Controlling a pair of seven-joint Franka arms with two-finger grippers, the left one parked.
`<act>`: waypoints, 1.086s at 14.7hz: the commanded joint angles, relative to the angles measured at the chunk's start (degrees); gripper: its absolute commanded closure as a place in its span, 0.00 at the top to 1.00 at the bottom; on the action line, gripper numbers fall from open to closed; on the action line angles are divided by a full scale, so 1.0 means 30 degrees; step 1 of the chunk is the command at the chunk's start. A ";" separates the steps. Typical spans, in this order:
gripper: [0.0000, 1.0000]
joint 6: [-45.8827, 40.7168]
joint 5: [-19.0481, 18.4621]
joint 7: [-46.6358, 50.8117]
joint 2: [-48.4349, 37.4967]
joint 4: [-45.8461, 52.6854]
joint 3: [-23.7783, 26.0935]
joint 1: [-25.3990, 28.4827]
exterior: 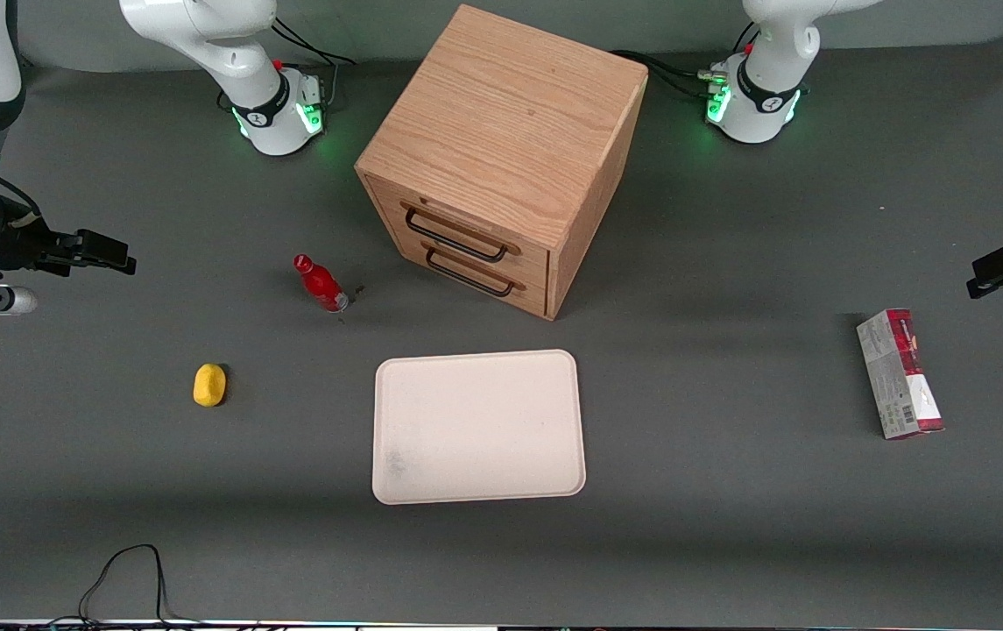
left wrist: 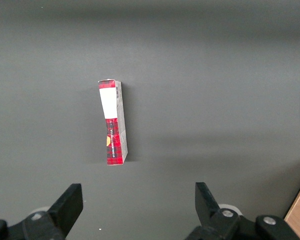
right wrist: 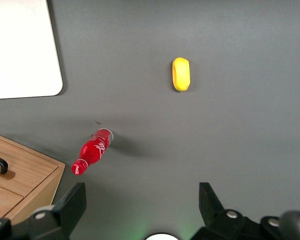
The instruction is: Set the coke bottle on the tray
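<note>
- Table (exterior: 729, 543), dark grey, reached right up under the front camera; everything else sat on it.
- Wooden drawer cabinet (exterior: 501, 123) stood at twelve o'clock from the tray, with two black handles on its front.
- Tray (exterior: 479, 427), cream with a low rim and a faint grey smudge, lay flat and bare near the table's middle.
- Gripper (exterior: 120, 256) hung above the table at the working arm's end, roughly nine o'clock from the bottle and well apart from it. The wrist view showed its fingers (right wrist: 65, 210) spread wide with nothing between them.
- Red-and-grey carton (exterior: 900, 372) lay toward the parked arm's end, about three o'clock from the tray. Not part of the job.
- Coke bottle (exterior: 320, 283) was at ten o'clock from the tray, near the cabinet's front corner and touching neither. It appeared to stand on its clear base, cap up.
  - Judged light and stiff, with a smooth round body; likely to tip or roll if nudged and to slip in a loose pinch.
  - Best hold probably across the red body below the neck, jaws squarely on both sides.
- Yellow oval lump (exterior: 209, 385) sat at nine o'clock from the tray, nearer the front camera than the bottle.
</note>
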 commanded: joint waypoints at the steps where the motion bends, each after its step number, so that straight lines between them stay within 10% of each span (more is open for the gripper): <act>1: 1.00 -0.0475 -0.0200 0.0250 -0.0275 0.0141 -0.0124 0.0161; 16: 1.00 -0.3727 0.1028 0.7779 -0.1474 0.1637 0.5765 0.0542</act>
